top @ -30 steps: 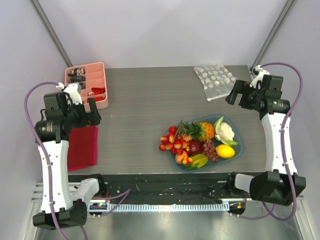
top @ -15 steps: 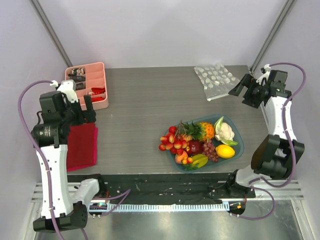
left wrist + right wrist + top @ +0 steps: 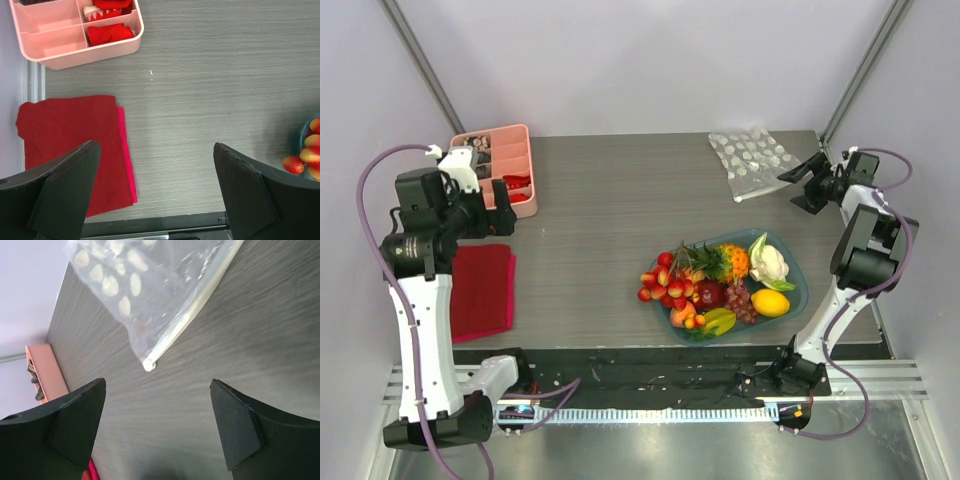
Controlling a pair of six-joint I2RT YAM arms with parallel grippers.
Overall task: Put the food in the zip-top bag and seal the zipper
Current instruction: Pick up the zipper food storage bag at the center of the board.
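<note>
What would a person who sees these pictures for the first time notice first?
The bright heap of toy food on the teal plate, front right of the table, stands out first. Next comes the dotted zip-top bag, flat at the far right corner, with the open right gripper close to its zipper. On the left lie a pink tray and a red cloth.
</note>
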